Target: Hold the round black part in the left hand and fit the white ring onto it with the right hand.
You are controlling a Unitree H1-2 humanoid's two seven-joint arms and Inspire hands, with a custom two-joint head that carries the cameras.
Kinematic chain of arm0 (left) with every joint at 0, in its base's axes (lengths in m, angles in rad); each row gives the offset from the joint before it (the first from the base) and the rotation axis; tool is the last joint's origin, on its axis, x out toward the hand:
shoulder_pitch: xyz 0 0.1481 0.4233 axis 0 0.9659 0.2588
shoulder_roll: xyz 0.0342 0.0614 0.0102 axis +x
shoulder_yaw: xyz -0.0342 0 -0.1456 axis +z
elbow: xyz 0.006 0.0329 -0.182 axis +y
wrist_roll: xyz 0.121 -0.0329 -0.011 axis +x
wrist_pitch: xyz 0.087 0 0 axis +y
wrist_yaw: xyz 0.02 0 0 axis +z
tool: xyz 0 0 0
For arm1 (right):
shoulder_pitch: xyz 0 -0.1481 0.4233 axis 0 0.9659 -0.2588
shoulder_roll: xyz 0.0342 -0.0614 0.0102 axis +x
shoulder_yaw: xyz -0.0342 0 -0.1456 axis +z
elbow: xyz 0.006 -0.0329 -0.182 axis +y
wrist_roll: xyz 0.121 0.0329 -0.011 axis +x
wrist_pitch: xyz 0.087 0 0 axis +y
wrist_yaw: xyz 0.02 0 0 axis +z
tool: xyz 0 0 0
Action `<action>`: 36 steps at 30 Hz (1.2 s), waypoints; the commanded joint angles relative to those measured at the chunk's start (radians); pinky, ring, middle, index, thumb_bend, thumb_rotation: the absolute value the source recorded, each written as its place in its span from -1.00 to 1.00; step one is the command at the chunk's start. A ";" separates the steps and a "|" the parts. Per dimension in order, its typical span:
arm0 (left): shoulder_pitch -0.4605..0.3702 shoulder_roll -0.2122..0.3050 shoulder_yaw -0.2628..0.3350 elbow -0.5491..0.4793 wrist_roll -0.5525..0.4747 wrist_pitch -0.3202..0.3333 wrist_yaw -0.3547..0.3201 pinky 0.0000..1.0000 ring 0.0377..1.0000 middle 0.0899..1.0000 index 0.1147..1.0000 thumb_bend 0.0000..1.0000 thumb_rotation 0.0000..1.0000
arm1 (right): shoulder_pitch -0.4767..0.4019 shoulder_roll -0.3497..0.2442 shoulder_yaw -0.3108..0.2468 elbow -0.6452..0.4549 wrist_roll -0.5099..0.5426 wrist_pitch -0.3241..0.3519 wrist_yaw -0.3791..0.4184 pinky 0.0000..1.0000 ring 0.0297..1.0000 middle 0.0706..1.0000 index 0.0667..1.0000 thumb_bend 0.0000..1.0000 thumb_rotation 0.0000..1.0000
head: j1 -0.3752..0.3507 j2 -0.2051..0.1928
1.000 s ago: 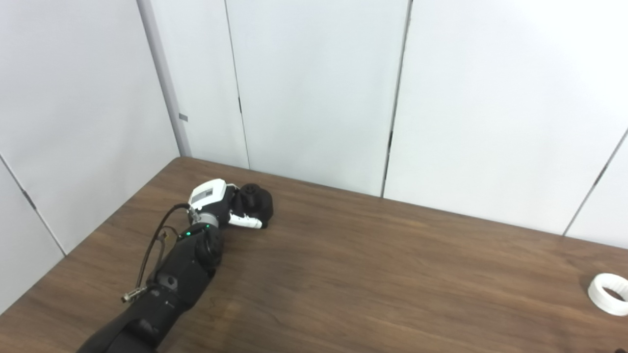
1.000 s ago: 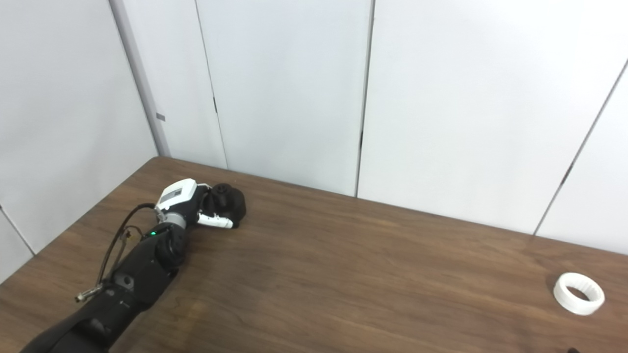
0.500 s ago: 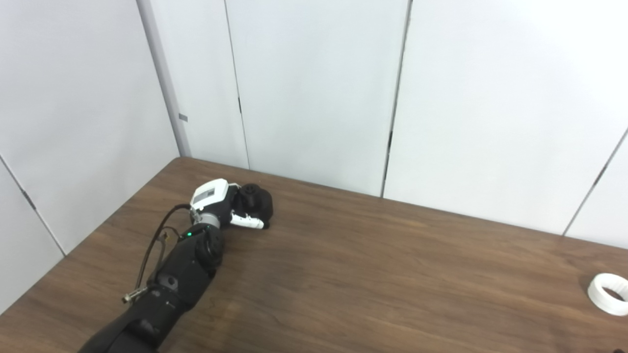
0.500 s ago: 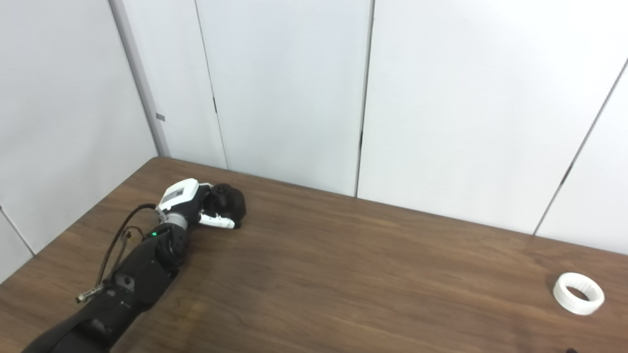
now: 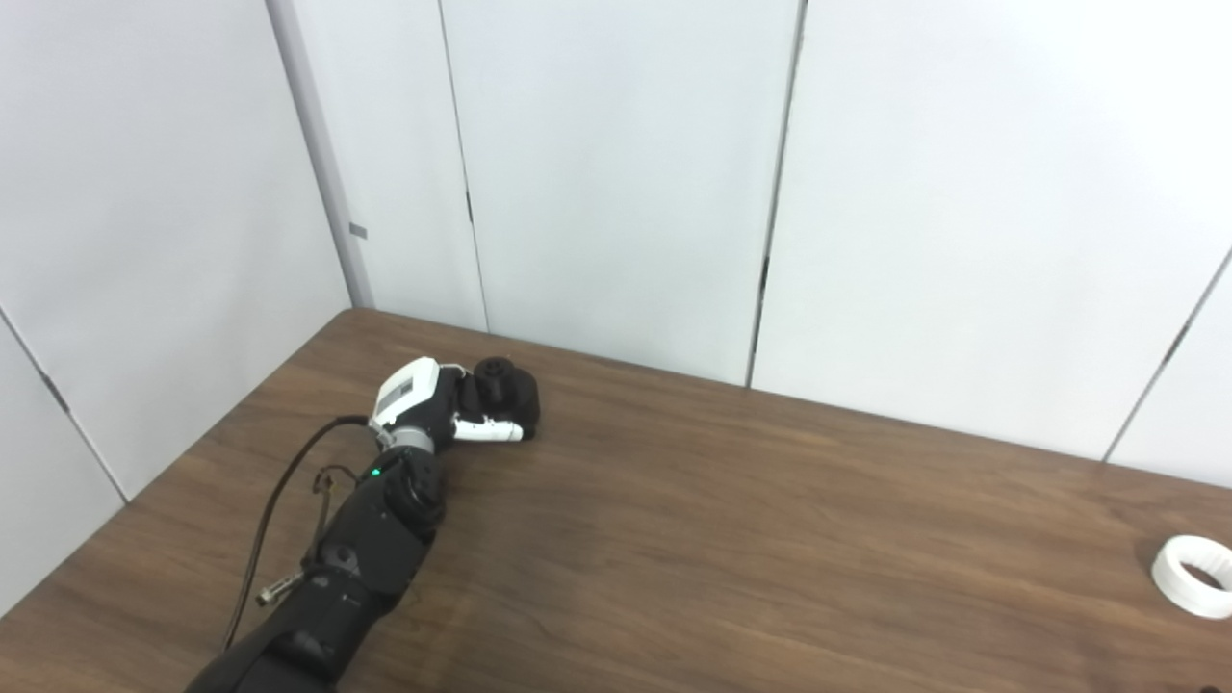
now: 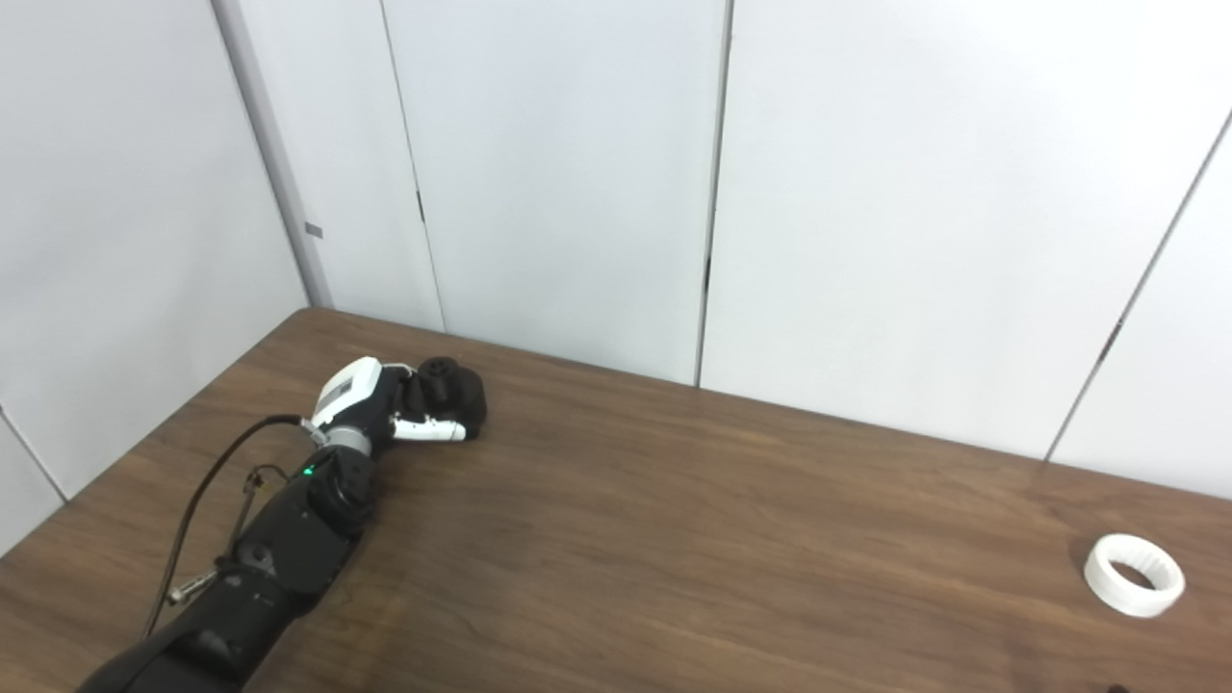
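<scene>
The round black part [image 5: 508, 393] sits on the brown table [image 5: 731, 539] near its far left corner. My left hand [image 5: 445, 409] is wrapped on it: the white thumb lies across its near side, and the fingers go round its left and far side, mostly hidden. The part still rests on the tabletop. The white ring [image 6: 1134, 575] lies flat by itself on the table at the far right, a long way from the left hand. My right hand is out of the picture.
White wall panels [image 5: 616, 173] stand right behind the table's far edge and along its left side, close to the black part. My left forearm [image 5: 356, 549] and its cable lie over the table's left part.
My left wrist has turned and the forearm has swung a little to the right. The thumb now lies flatter across the black part. The part and the ring have stayed in place.
</scene>
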 commanded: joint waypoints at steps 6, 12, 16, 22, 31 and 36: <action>-0.049 0.007 0.025 0.017 -0.040 -0.036 0.026 0.95 0.87 0.73 0.32 1.00 -0.23 | -0.007 -0.015 0.000 -0.045 0.006 -0.022 0.003 0.87 0.90 0.80 0.83 0.59 1.00 | 0.000 0.006; -0.050 0.002 0.020 0.024 -0.044 -0.048 0.043 0.95 0.88 0.73 0.32 1.00 -0.29 | -0.007 -0.015 0.002 -0.050 0.003 -0.013 0.002 0.88 0.90 0.79 0.83 0.58 1.00 | 0.000 0.007; -0.050 0.004 0.010 0.032 -0.036 -0.060 0.054 0.94 0.87 0.72 0.30 1.00 -0.35 | -0.007 -0.016 0.002 -0.051 0.005 -0.012 0.004 0.91 0.91 0.80 0.84 0.58 1.00 | 0.001 0.006; -0.051 0.003 0.016 0.056 -0.047 -0.096 0.083 0.94 0.85 0.68 0.17 1.00 -0.45 | -0.008 -0.015 0.001 -0.049 0.007 -0.014 0.002 0.94 0.92 0.81 0.87 0.58 1.00 | 0.001 0.009; -0.054 -0.004 0.027 0.113 -0.063 -0.189 0.157 1.00 0.78 0.49 -0.17 0.06 -0.89 | -0.010 -0.011 -0.001 -0.054 0.005 -0.008 -0.004 0.81 0.87 0.77 0.85 0.56 1.00 | 0.001 0.009; -0.052 -0.006 0.028 0.127 -0.073 -0.209 0.171 0.99 0.78 0.47 -0.18 0.05 -0.89 | -0.011 -0.009 -0.002 -0.054 0.012 -0.004 -0.005 0.83 0.88 0.78 0.85 0.54 1.00 | 0.001 0.011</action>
